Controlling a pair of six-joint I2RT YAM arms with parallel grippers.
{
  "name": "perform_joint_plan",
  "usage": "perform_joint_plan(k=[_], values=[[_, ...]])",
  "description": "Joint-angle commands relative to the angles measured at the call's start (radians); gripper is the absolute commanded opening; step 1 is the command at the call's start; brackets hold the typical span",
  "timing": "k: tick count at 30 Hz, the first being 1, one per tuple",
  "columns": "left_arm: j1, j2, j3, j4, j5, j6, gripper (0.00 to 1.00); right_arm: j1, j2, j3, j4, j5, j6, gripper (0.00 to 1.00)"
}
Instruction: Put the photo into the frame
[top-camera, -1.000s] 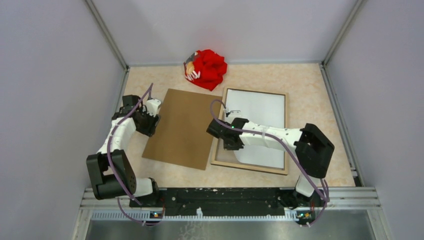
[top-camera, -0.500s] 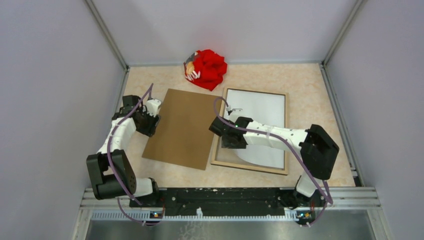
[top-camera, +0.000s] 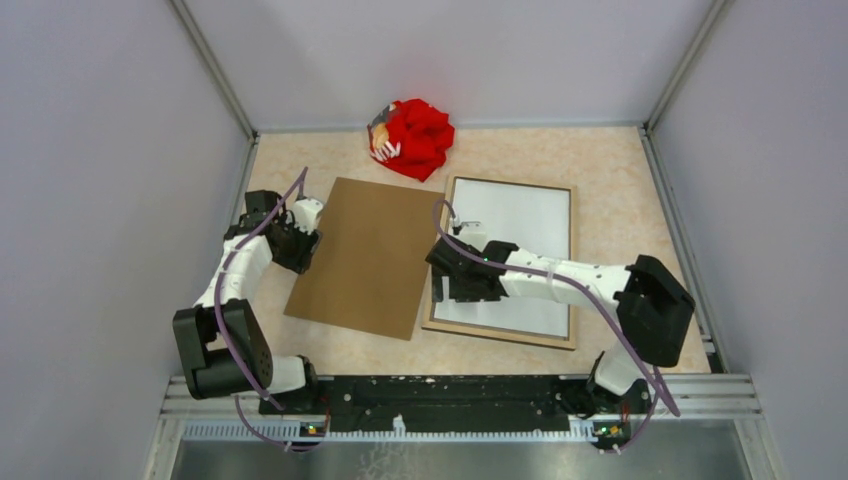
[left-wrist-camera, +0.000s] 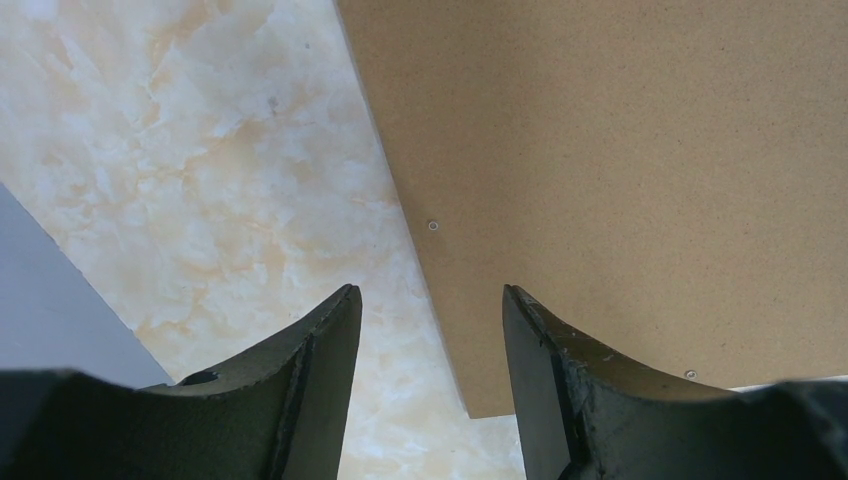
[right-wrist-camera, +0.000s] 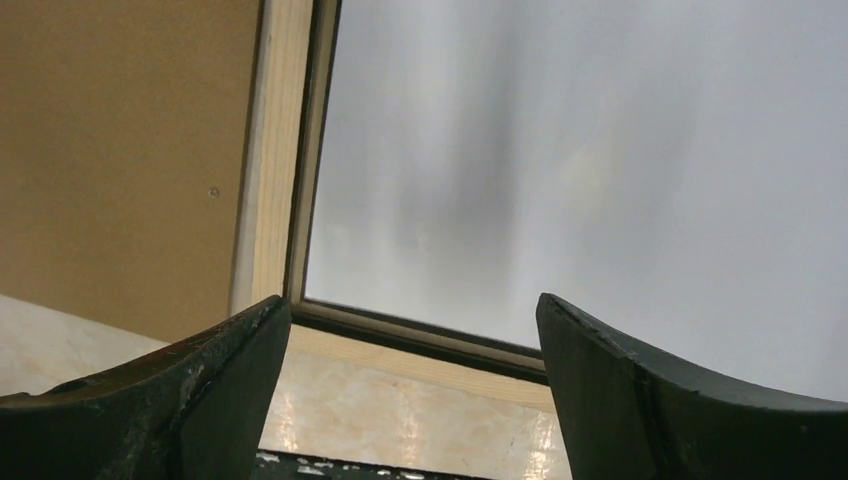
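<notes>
Right claw (right-wrist-camera: 410, 300) now opened over frame (top-camera: 500, 335), photo (top-camera: 365, 255) face-down inside it

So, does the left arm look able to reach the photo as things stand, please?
Probably yes, though the left gripper hangs open over the backing board at its left edge, away from the photo. The photo lies flat in the frame, so pinching may be awkward.

You get soft, even overhead light in the top view: faint shadows under the arms (top-camera: 545, 280), no hard glare. In your right wrist view the white back of the photo in the frame (right-wrist-camera: 270, 150) is a hazy grey sheen, darker down the centre. Both wrist views leave the fingers (left-wrist-camera: 310, 390) dark along the bottom; the backing board shows sharp grain.
</notes>
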Motion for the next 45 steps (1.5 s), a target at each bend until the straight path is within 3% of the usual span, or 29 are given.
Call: perform_joint_plan(k=[1, 8, 12, 20, 28, 45], values=[[0.002, -0.001, 0.016, 0.003, 0.026, 0.003, 0.62, -0.011, -0.125, -0.018, 0.083, -0.031, -0.032, 0.95], [0.001, 0.032, 0.039, 0.004, 0.023, -0.011, 0.66, -0.012, -0.159, 0.005, 0.081, -0.042, -0.044, 0.97], [0.010, 0.078, 0.069, 0.033, -0.024, -0.007, 0.68, -0.011, -0.131, 0.007, 0.195, -0.094, -0.018, 0.98], [0.091, 0.230, 0.221, 0.064, -0.065, -0.004, 0.69, 0.016, 0.172, 0.246, 0.242, -0.096, -0.006, 0.96], [0.119, 0.364, 0.266, 0.153, -0.116, -0.026, 0.68, 0.011, 0.403, 0.432, 0.225, -0.076, 0.049, 0.95], [0.108, 0.464, 0.265, 0.202, -0.056, -0.051, 0.65, -0.042, 0.393, 0.282, 0.245, -0.041, 0.120, 0.95]])
